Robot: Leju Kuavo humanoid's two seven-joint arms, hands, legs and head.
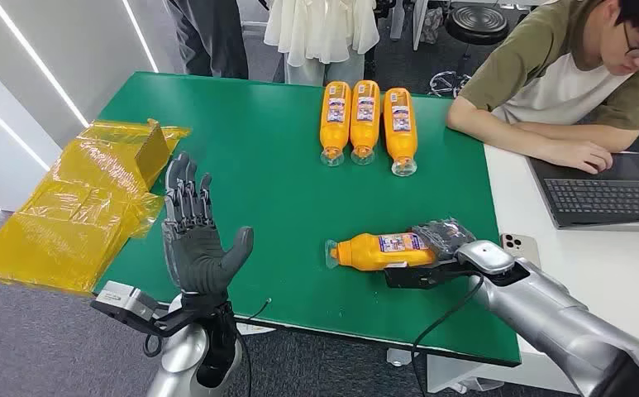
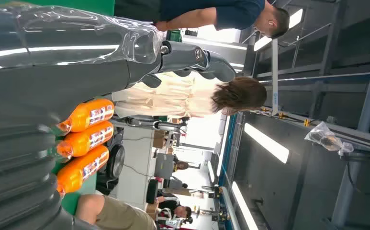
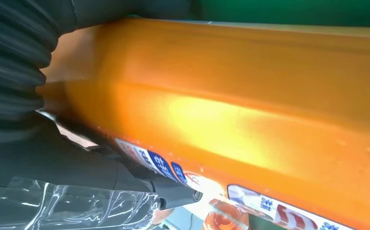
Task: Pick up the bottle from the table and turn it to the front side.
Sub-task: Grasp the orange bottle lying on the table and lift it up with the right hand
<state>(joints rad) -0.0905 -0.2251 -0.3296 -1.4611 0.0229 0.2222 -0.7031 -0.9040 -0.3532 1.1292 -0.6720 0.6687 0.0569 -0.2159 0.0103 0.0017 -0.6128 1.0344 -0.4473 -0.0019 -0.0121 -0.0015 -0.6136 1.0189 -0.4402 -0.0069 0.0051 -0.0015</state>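
Observation:
An orange bottle [image 1: 382, 249] with a clear cap lies on its side on the green table [image 1: 258, 157], label facing up, cap toward the left. My right hand [image 1: 440, 252] grips its base end from the right, fingers wrapped around it; up close the orange bottle [image 3: 250, 100] fills the right wrist view beside my right hand [image 3: 34, 120]. My left hand [image 1: 196, 240] is raised upright over the table's near left edge, palm open, fingers apart, holding nothing. My left hand [image 2: 53, 62] also spans the left wrist view.
Three more orange bottles [image 1: 365, 120] lie side by side at the far middle of the table, label up. Yellow plastic bags [image 1: 76, 207] hang off the left edge. A seated person [image 1: 564, 83] leans on the white desk at right, beside a laptop [image 1: 613, 194] and a phone [image 1: 521, 246].

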